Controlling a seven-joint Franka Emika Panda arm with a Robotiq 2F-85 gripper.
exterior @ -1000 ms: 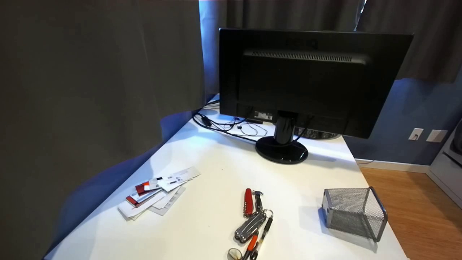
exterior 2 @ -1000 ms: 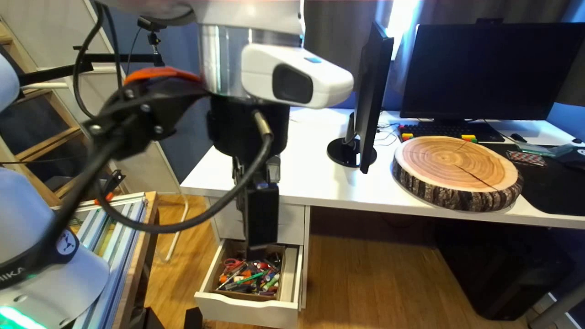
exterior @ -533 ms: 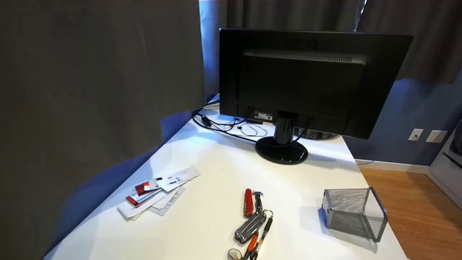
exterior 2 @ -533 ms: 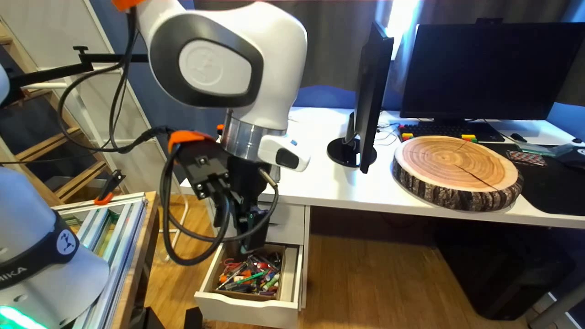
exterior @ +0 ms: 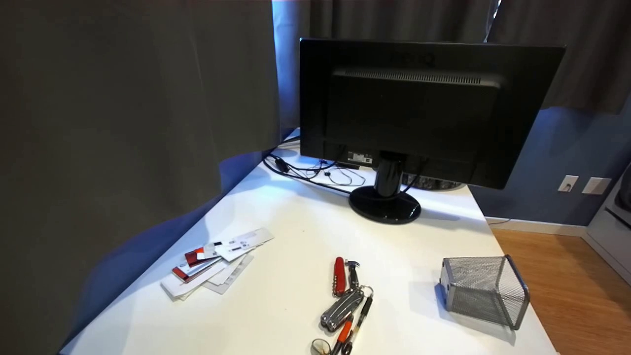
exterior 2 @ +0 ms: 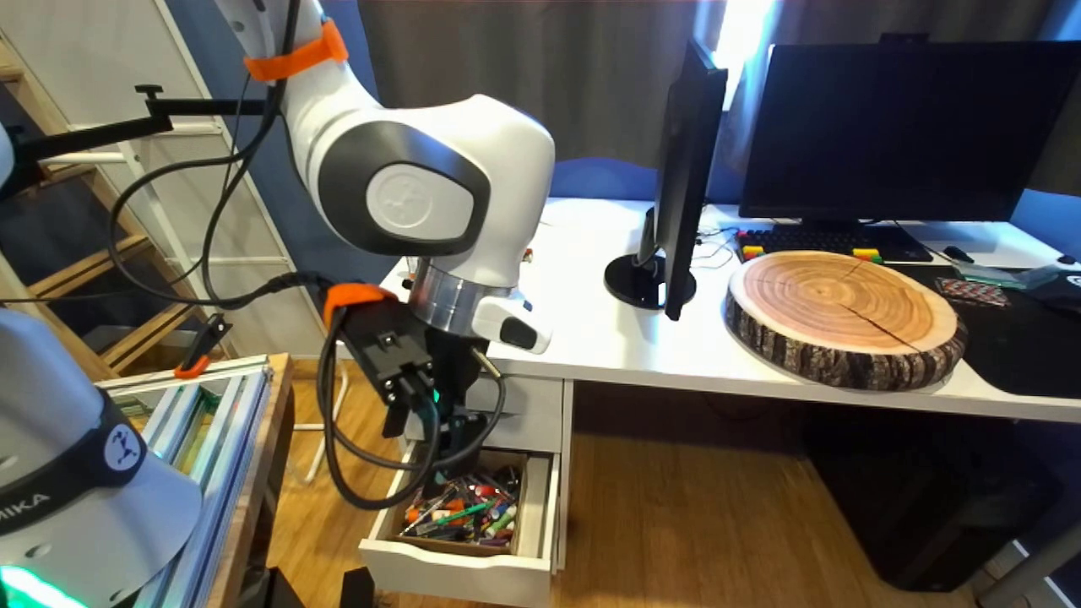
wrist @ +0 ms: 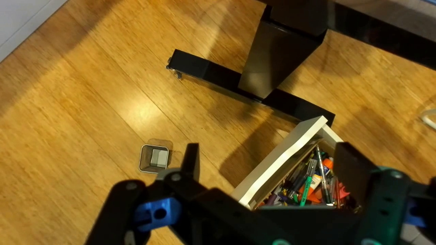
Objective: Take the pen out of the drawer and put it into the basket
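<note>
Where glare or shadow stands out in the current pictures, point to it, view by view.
Wrist view: a glare spot on the wooden floor, plus shadow beside the drawer. In an exterior view: the basket casts a soft shadow on the white desk. In an exterior view: the window gap is overexposed.

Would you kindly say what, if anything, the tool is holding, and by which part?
Nothing is held: the tool stands open; the green pen lies in the drawer.
</note>
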